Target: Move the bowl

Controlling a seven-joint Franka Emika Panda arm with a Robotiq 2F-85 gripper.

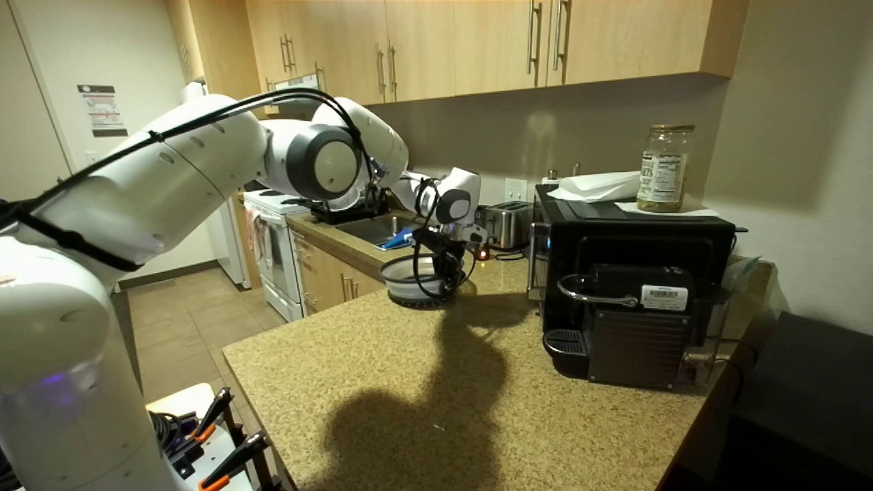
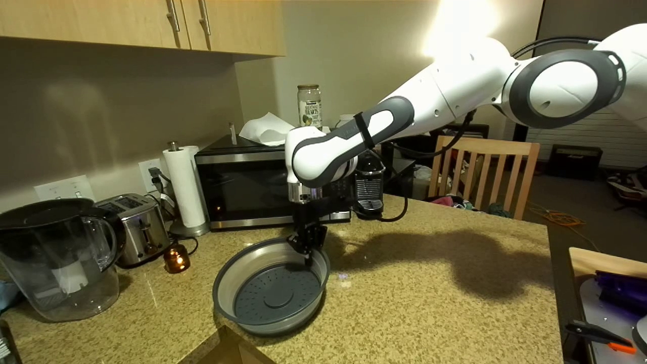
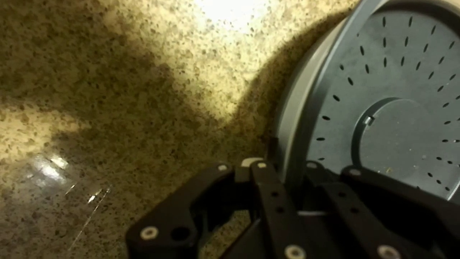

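Closest in the wrist view, the black tool [image 3: 285, 169] is clenched on the thin rim of the grey colander bowl [image 2: 275, 293], one finger [image 3: 273, 201] outside its wall and its partner inside. Taking the microwave as landmark [image 2: 247, 189], the bowl stands upright on the speckled bench [image 2: 404, 303] in front of the microwave's door, well apart from the coffee machine [image 1: 638, 334] that sits just beside the microwave. What the coming move turns on is this: the tool pinches the rim on the side towards the microwave, while nearly all of the round body lies off the other way. Being round, the bowl offers no long axis to line up; the lopsided hold matters more. I judge the task to be at its grasp, with the bowl not yet raised. A lift would likely let the free side sag, so a slow raise or low slide seems wise; the bench's inner corner, just beside the bowl and away from the microwave, leaves little room there.
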